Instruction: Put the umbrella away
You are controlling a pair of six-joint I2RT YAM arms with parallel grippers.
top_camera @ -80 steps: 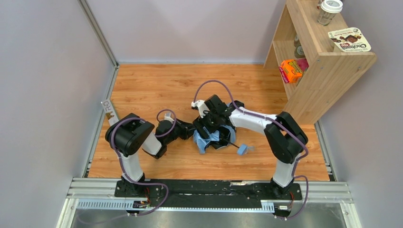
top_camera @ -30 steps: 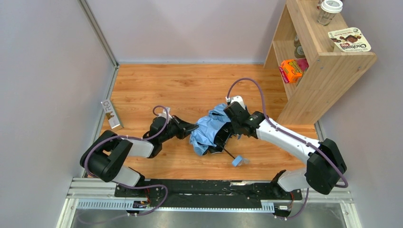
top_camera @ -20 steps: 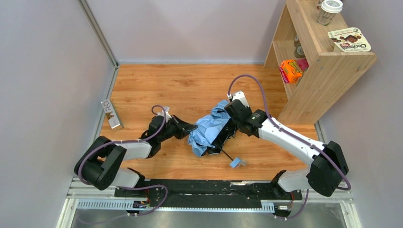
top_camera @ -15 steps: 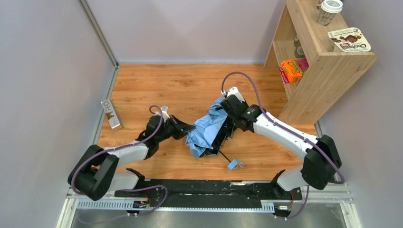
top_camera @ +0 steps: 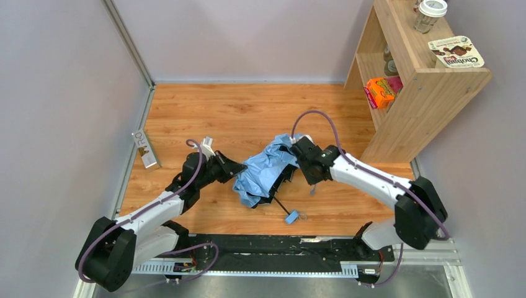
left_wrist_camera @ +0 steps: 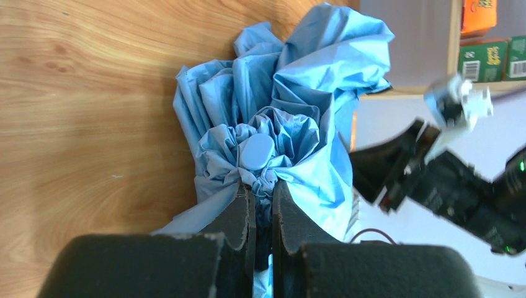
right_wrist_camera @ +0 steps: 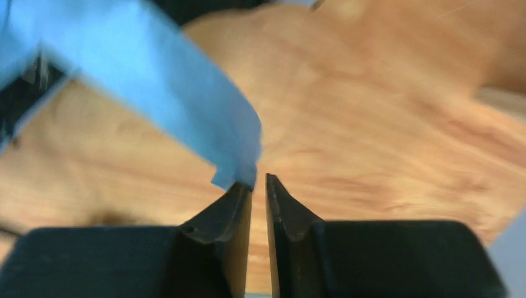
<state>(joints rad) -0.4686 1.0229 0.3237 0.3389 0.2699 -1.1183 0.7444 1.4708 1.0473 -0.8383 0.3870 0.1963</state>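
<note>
The umbrella [top_camera: 263,176] lies crumpled on the wood floor, its sky-blue canopy bunched and dark ribs showing on its right side. Its thin shaft runs toward the front to the small blue handle [top_camera: 291,217]. My left gripper [top_camera: 233,169] is shut on the gathered fabric just below the canopy's round tip cap [left_wrist_camera: 257,151]. My right gripper [top_camera: 308,177] hovers at the umbrella's right edge, its jaws a narrow gap apart with bare floor showing between them. A blurred blue strip of the umbrella [right_wrist_camera: 155,81] ends against its left fingertip [right_wrist_camera: 243,189].
A wooden shelf unit [top_camera: 428,93] stands at the back right with an orange box [top_camera: 379,92], a flat tub [top_camera: 456,53] and a jar [top_camera: 429,15]. A small white card [top_camera: 144,149] leans by the left wall. Grey walls enclose the floor.
The left arm has stretched out and dragged the umbrella left and toward the front; the handle slid along. The right gripper followed, then its jaws closed to a narrow gap.
</note>
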